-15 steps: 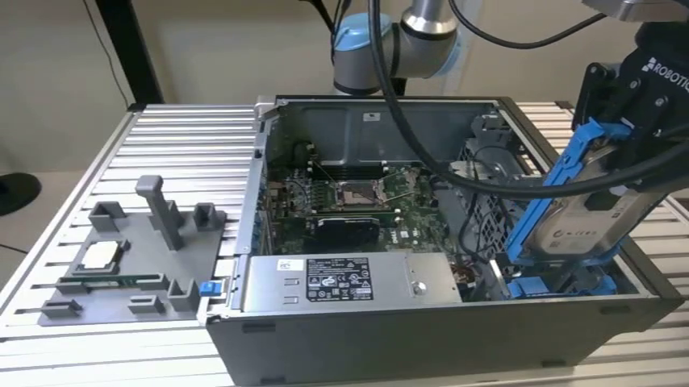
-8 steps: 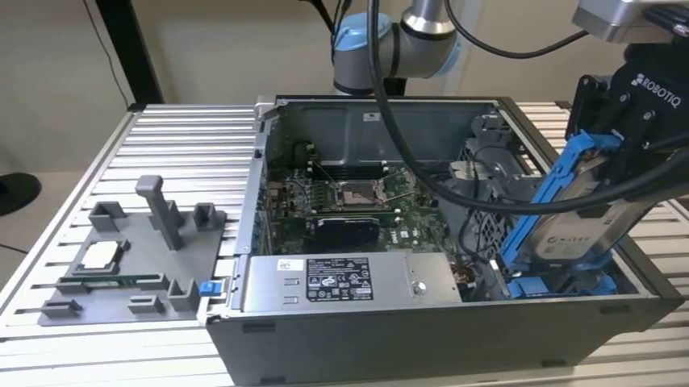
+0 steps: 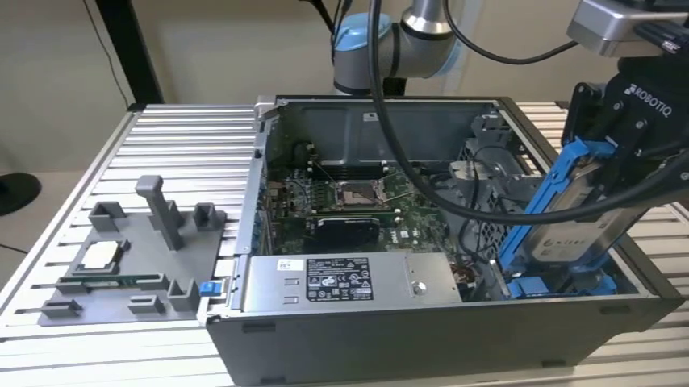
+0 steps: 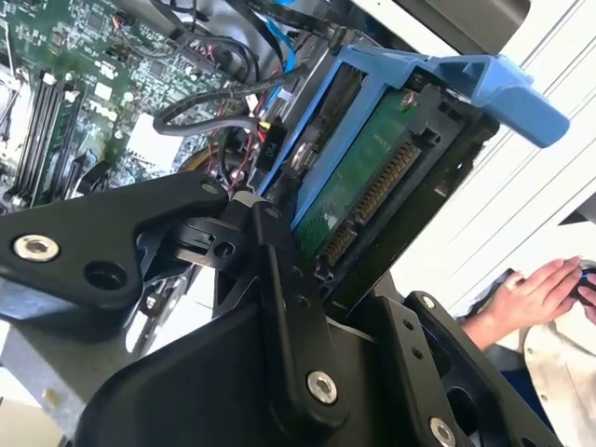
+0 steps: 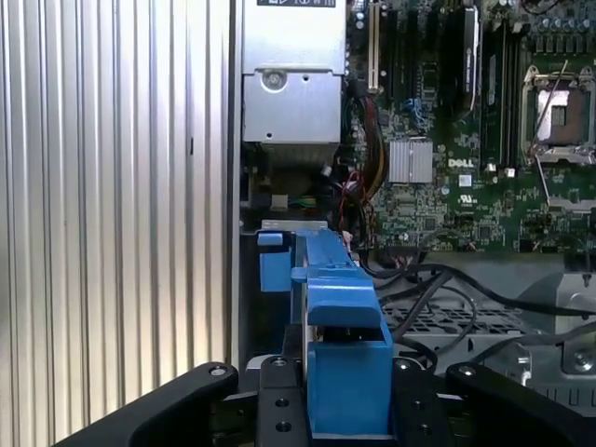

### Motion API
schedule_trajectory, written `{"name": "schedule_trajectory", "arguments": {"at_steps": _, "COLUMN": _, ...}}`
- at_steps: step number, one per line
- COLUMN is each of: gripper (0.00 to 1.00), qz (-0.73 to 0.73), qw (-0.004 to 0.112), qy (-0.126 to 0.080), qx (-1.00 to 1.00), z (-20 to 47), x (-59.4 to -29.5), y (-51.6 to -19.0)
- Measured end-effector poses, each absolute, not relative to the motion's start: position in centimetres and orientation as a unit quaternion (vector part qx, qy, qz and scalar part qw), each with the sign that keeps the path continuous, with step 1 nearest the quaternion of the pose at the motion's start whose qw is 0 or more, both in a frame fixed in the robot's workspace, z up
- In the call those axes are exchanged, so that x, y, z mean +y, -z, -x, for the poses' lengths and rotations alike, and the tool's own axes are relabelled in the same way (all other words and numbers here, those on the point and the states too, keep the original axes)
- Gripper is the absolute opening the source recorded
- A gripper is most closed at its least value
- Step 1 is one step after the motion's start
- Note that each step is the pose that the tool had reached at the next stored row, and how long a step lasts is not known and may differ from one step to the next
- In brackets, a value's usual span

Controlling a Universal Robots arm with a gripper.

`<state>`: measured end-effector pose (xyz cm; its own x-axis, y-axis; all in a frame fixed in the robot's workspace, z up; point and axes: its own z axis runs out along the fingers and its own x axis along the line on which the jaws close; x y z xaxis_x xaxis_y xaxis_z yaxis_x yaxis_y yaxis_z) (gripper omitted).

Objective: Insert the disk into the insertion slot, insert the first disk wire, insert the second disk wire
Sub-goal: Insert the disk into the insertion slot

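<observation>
- Handling of the disk (image 3: 576, 234) as a whole: probably dense and fairly heavy for its size, rigid, and sensitive to shock; best lowered gently, never dropped.
- Clamped in the closed gripper (image 3: 611, 165), steeply tilted above the computer case (image 3: 431, 322), over the case's corner at the exterior view's right. Lower end down inside the case, close to the insertion slot (image 3: 544, 286); contact with it impossible to judge.
- Around it, the blue carrier frame (image 4: 391, 70): stiff but springy plastic, likely smooth and a little slippery. Sensible place to grip, across the disk's thickness, as seems done here.
- On its underside, the green circuit board (image 4: 349, 158) and the connector edge (image 4: 372, 196), seen in the second wrist view: fragile, better left untouched by the gripper.
- Beneath the case, a ribbed aluminium table (image 3: 183, 137): hard, flat, reaching well beyond the case on every side.
- Case lid off, walls of thin sheet metal. Little room around the slot, hemmed in by the case wall on one side and loose black cables (image 5: 438, 289) on the other.
- Along the case wall facing the exterior camera, a silver power-supply box (image 3: 344, 282), just beside the slot; on the case floor, the motherboard (image 3: 356, 201).
- Apart from the case, toward the exterior view's left, a grey fixture tray (image 3: 119, 266) on the table.
- Outside the case, a person's hand (image 4: 526, 289), well clear of the disk.
</observation>
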<state>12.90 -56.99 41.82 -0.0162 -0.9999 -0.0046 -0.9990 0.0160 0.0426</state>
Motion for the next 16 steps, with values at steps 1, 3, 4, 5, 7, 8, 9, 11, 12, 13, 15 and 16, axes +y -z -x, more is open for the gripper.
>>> {"name": "schedule_trajectory", "arguments": {"at_steps": 1, "gripper": 0.0, "qz": -0.701, "qw": 0.013, "qy": 0.017, "qx": -0.713, "z": -12.9, "x": -57.0, "y": -41.7}}
{"name": "schedule_trajectory", "arguments": {"at_steps": 3, "gripper": 0.0, "qz": -0.701, "qw": 0.013, "qy": 0.017, "qx": -0.712, "z": -13.0, "x": -57.0, "y": -41.4}}
{"name": "schedule_trajectory", "arguments": {"at_steps": 4, "gripper": 0.0, "qz": -0.701, "qw": 0.013, "qy": 0.017, "qx": -0.712, "z": -13.0, "x": -57.0, "y": -41.3}}
{"name": "schedule_trajectory", "arguments": {"at_steps": 5, "gripper": 0.0, "qz": -0.701, "qw": 0.013, "qy": 0.017, "qx": -0.712, "z": -13.0, "x": -57.0, "y": -41.3}}
{"name": "schedule_trajectory", "arguments": {"at_steps": 7, "gripper": 0.0, "qz": -0.701, "qw": 0.012, "qy": 0.018, "qx": -0.713, "z": -13.0, "x": -56.9, "y": -41.2}}
{"name": "schedule_trajectory", "arguments": {"at_steps": 8, "gripper": 0.0, "qz": -0.701, "qw": 0.012, "qy": 0.018, "qx": -0.713, "z": -13.0, "x": -56.9, "y": -41.2}}
{"name": "schedule_trajectory", "arguments": {"at_steps": 9, "gripper": 0.0, "qz": -0.701, "qw": 0.012, "qy": 0.018, "qx": -0.713, "z": -13.0, "x": -56.9, "y": -41.2}}
{"name": "schedule_trajectory", "arguments": {"at_steps": 11, "gripper": 0.0, "qz": -0.701, "qw": 0.013, "qy": 0.019, "qx": -0.713, "z": -13.0, "x": -56.9, "y": -41.5}}
{"name": "schedule_trajectory", "arguments": {"at_steps": 12, "gripper": 0.0, "qz": -0.701, "qw": 0.014, "qy": 0.02, "qx": -0.713, "z": -13.0, "x": -56.9, "y": -41.8}}
{"name": "schedule_trajectory", "arguments": {"at_steps": 13, "gripper": 0.0, "qz": -0.701, "qw": 0.015, "qy": 0.02, "qx": -0.713, "z": -13.0, "x": -56.9, "y": -42.2}}
{"name": "schedule_trajectory", "arguments": {"at_steps": 15, "gripper": 0.0, "qz": -0.7, "qw": 0.015, "qy": 0.021, "qx": -0.713, "z": -13.0, "x": -56.9, "y": -43.0}}
{"name": "schedule_trajectory", "arguments": {"at_steps": 16, "gripper": 0.0, "qz": -0.7, "qw": 0.015, "qy": 0.021, "qx": -0.713, "z": -13.0, "x": -56.9, "y": -43.3}}
